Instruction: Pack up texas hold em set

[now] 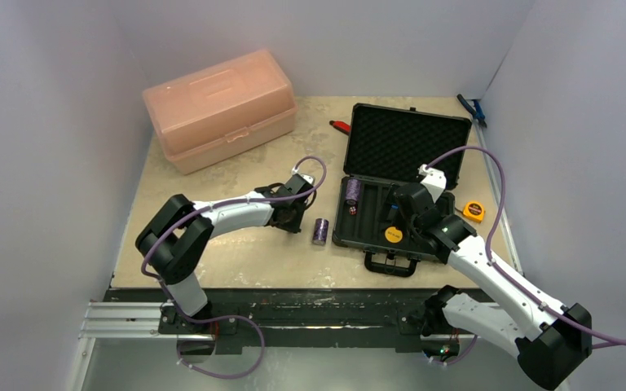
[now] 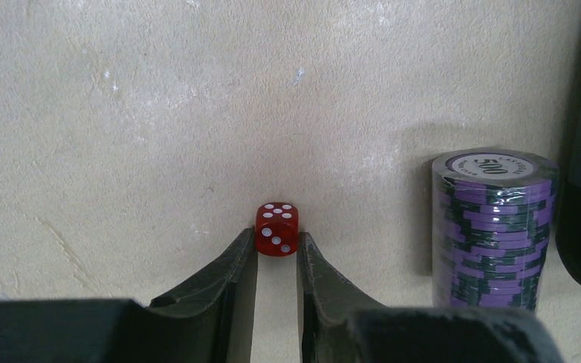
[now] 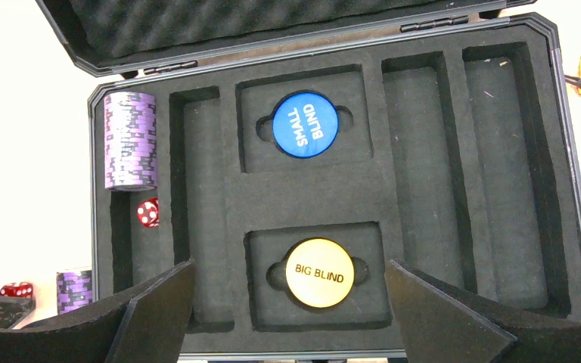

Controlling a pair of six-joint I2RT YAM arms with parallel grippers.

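The black briefcase (image 1: pixel 407 142) lies open on the right of the table, its foam tray (image 3: pixel 499 151) facing up. In its left slot lie one purple chip stack (image 3: pixel 129 140) and a red die (image 3: pixel 148 212). The yellow disc (image 3: pixel 319 273) and a blue disc (image 3: pixel 306 125) sit in the middle pockets. A second purple stack (image 2: pixel 494 227) lies on the table just left of the case. Beside it, my left gripper (image 2: pixel 276 240) has its fingertips pressed on both sides of another red die (image 2: pixel 276 228), which rests on the table. My right gripper (image 3: pixel 289 265) hovers open over the yellow disc.
A translucent pink box (image 1: pixel 218 106) stands at the back left. A yellow tape measure (image 1: pixel 473 211) lies right of the case. A red-handled tool (image 1: pixel 340 126) and a blue tool (image 1: pixel 473 110) lie near the back wall. White walls enclose the table.
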